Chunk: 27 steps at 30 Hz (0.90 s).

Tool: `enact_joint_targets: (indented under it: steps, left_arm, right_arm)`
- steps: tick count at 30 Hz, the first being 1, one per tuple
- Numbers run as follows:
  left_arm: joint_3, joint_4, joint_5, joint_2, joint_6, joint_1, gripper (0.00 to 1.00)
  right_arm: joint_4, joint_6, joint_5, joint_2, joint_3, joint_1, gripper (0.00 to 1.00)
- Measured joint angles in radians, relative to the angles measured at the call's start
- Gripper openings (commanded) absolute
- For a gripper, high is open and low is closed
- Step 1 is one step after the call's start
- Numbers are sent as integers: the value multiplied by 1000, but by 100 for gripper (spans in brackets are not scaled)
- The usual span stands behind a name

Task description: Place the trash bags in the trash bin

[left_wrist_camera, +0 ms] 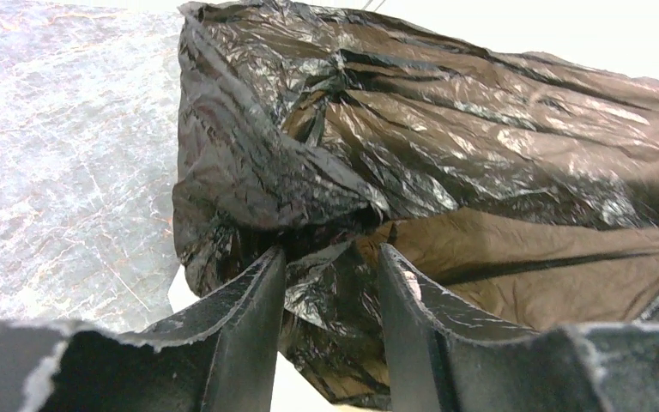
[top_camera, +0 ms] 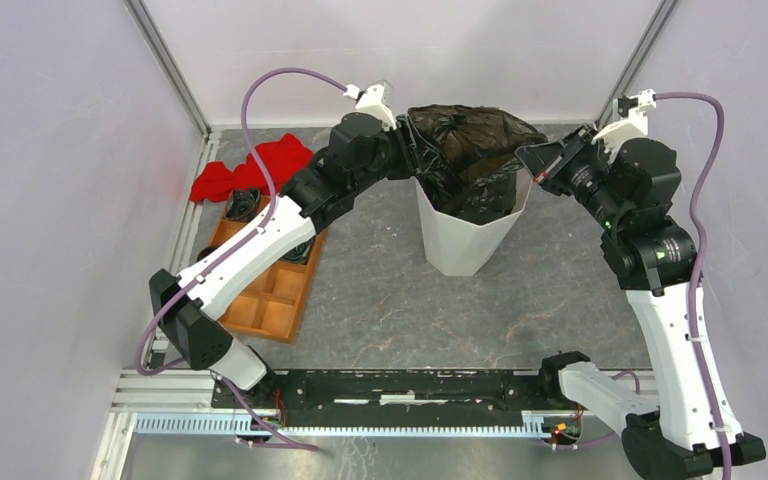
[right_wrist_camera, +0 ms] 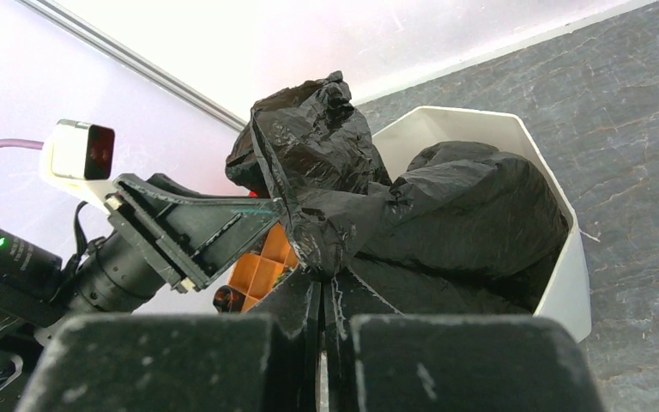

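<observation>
I judge this to be the stuffing step. The trash bag (top_camera: 472, 135) is partly in the trash bin (top_camera: 460, 245): its lower folds fill the mouth, and a loose, glossy crown humps above the rim on the far side. The bin stands upright on the surface (top_camera: 380, 310), well apart from the orange compartment tray (top_camera: 270, 295) and the red cloth (top_camera: 250, 170) off to the left.

The left jaws stand a narrow gap apart with bunched film beyond and around their tips. I read that as closing in for a grip on the bag's left side, above the rim. The right jaws are all but closed, pinching a twisted fold on the bag's right side, held above the rim.

The left arm (top_camera: 260, 235) reaches forward over the tray and bends inward. The right arm (top_camera: 665, 300) rises along the right side and bends in to meet it, so the two wrists face each other across the bin's mouth.

The next move, as I see it, calls for bringing both points, once pinched, down into the mouth so the crown sinks below the rim. I would press straight down. The film looks springy and may ride back up on release, and a sideways shove could slide or tip the light bin.
</observation>
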<state>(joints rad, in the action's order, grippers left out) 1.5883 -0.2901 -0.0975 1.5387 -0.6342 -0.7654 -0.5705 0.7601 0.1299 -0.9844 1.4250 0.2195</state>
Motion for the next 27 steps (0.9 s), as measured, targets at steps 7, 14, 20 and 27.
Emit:
enact_joint_targets:
  steps: [7, 14, 20, 27]
  left_arm:
    - [43, -4, -23, 64, 19, 0, 37]
    - [61, -24, 3, 72, 41, 0, 2]
    - [77, -55, 77, 30, 40, 8, 2]
    - [-71, -58, 213, -177, -22, 72, 2]
  right_arm:
    - [0, -4, 0, 17, 0, 0, 0]
    - [-16, -32, -30, 28, 0, 0, 0]
    - [-80, -141, -131, 74, 0, 0, 0]
    - [-97, -362, -189, 183, -52, 0, 0]
